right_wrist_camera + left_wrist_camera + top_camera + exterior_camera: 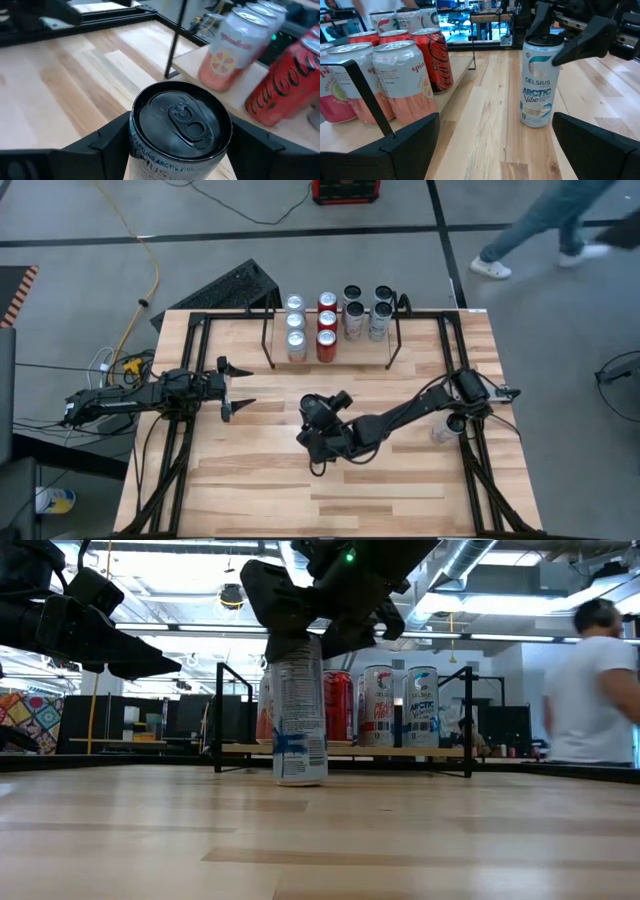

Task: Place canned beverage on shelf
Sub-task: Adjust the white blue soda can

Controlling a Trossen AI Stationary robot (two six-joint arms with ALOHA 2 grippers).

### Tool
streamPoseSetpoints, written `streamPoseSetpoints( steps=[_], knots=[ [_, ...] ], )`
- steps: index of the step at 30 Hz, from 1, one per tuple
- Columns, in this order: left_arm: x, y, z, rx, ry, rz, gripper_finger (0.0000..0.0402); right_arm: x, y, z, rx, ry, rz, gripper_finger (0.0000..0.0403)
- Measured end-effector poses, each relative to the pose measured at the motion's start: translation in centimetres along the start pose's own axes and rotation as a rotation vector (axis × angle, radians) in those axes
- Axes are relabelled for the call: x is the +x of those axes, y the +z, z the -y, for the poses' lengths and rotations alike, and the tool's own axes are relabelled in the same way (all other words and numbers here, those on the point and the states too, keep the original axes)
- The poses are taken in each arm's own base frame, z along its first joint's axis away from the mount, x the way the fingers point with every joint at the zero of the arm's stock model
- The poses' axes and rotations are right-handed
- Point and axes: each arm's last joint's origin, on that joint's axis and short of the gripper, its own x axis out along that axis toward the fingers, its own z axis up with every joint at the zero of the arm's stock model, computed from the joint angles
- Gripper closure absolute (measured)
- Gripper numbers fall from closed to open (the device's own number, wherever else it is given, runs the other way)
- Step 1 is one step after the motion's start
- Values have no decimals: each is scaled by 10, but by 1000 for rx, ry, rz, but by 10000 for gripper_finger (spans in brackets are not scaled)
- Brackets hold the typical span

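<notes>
Wood planks make up the table (250, 480), and black rails run down both sides of it. Closest to us in the low view stands one tall can (299, 710), upright on the bare wood, out in front of the shelf (330, 363). It is the white and blue drink can, and it is not on the shelf yet.

Right over that can hangs the right gripper (175, 145). Its two dark fingers (100, 142) sit one on each side of the can, near its top. They look close to the can's sides, but I cannot tell if they are pressing on it or if there is a small gap. The can rests on the table.

Off to the side waits the left gripper (238, 388). Its fingers are spread wide apart and hold nothing. It points at the can from well apart.

Farther back is the shelf, a light board with thin black rods. Cans (327, 325) fill it in rows: pale pink ones, red ones, and silver ones beside them.

I think this is the grabbing step. Next the fingers need a firm squeeze on the can. Then it must go up and over to a free spot on the board without bumping the other cans.

From above, the arm hides the can. How much room is left on the shelf is hard to see. Behind the table a person (600, 680) is partly cut off
</notes>
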Motion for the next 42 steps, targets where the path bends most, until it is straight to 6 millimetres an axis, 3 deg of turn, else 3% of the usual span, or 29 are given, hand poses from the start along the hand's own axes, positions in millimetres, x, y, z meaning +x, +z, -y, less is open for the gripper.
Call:
streamPoseSetpoints(
  steps=[7, 10, 15, 22, 29, 37, 42],
  knots=[
    [0, 0, 0, 0, 0, 0, 28, -10, 7, 1, -181, 86, -28, 111],
    [0, 0, 0, 0, 0, 0, 28, -19, 17, 12, -232, 220, -76, 112],
    [0, 0, 0, 0, 0, -4, 28, -36, 28, 44, -227, 410, -70, 113],
    [1, -1, 0, 1, 1, -16, 28, -62, 25, 95, -59, 683, 169, 114],
    [1, -1, 0, 2, 1, -19, 28, -46, -16, 119, -24, 785, 148, 114],
    [1, -1, 0, 1, 2, -19, 28, -43, -13, 121, -115, 798, 198, 114],
    [1, -1, 0, 1, 2, -18, 28, -43, -12, 120, -115, 796, 191, 90]
  ],
)
